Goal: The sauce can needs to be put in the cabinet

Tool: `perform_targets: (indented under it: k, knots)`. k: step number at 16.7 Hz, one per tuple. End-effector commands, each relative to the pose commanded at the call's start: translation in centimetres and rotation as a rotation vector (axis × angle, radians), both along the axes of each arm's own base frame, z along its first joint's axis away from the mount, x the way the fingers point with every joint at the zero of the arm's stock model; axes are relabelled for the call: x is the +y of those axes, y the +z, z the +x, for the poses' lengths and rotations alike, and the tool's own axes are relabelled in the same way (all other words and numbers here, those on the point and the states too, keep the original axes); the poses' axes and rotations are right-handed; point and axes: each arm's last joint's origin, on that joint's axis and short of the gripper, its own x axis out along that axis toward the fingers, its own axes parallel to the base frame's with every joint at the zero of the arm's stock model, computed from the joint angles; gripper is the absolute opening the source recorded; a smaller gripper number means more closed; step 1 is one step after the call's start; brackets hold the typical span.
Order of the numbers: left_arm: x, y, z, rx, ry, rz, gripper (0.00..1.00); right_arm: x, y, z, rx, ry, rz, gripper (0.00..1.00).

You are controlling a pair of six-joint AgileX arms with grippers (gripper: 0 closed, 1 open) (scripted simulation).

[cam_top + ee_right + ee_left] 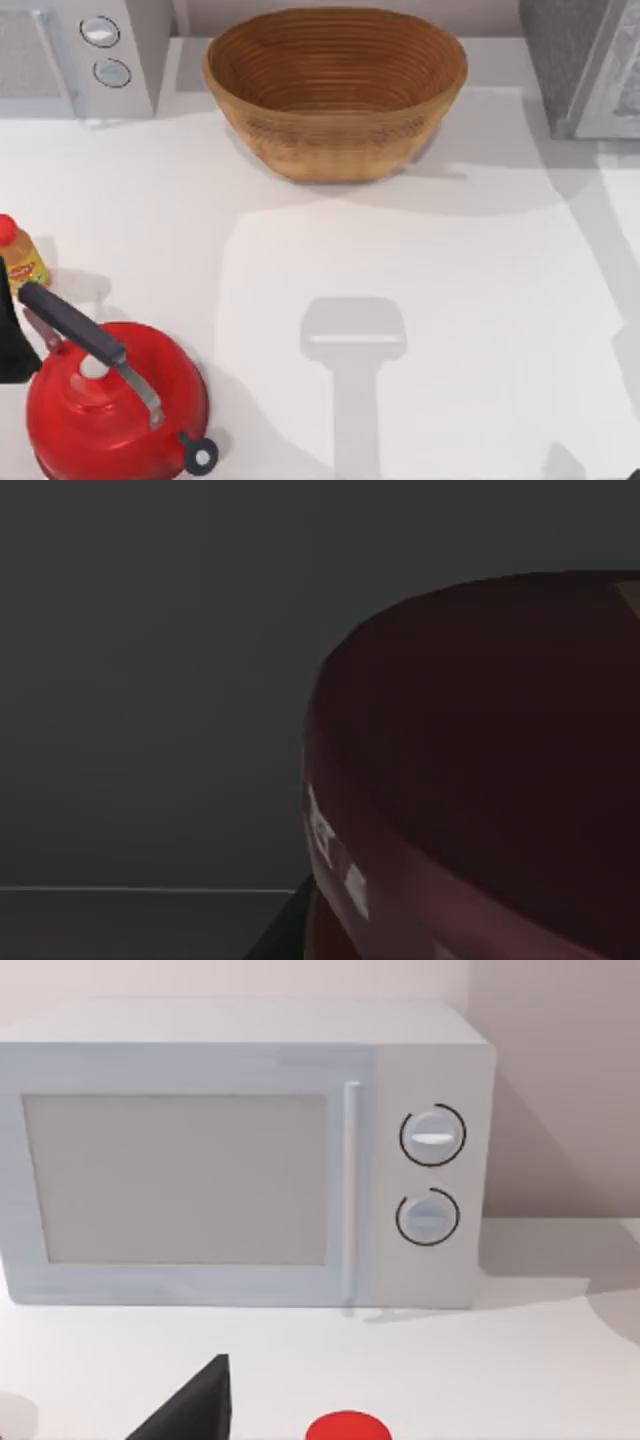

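Kitchen setup, rendered: microwave (240,1155), red kettle (112,405), wicker basket (335,90), orange bottle (20,255) on white worktop (420,300).

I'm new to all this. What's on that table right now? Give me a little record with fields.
back left: microwave, light grey, two round knobs
back middle: basket, woven, brown
back right: cabinet, dark grey
left edge: orange bottle, red cap
front left: kettle, red, black handle
sauce can: maroon top seen close up from the right wrist, dim grey surface behind it
left arm: parked at the left edge, beside the kettle
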Motion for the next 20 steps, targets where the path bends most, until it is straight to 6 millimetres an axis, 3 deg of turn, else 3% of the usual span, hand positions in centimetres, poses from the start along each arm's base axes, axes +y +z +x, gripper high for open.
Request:
perform_targets:
  k: [2,4,10,20]
  knots:
    - [0.0,0.0,0.0,0.000,0.000,0.000,1.00,0.0,-1.0,3.3,0.014,-0.004,-0.001,0.00]
    - [0.0,0.0,0.0,0.000,0.000,0.000,1.00,-0.3,-1.3,5.2,0.000,-0.007,0.002,0.00]
    - [0.0,0.0,0.0,0.000,0.000,0.000,1.00,-0.7,-1.4,6.1,-0.017,-0.006,0.004,0.00]
    - [0.0,0.0,0.0,0.000,0.000,0.000,1.00,-0.7,-1.4,6.1,-0.017,-0.006,0.004,0.75]
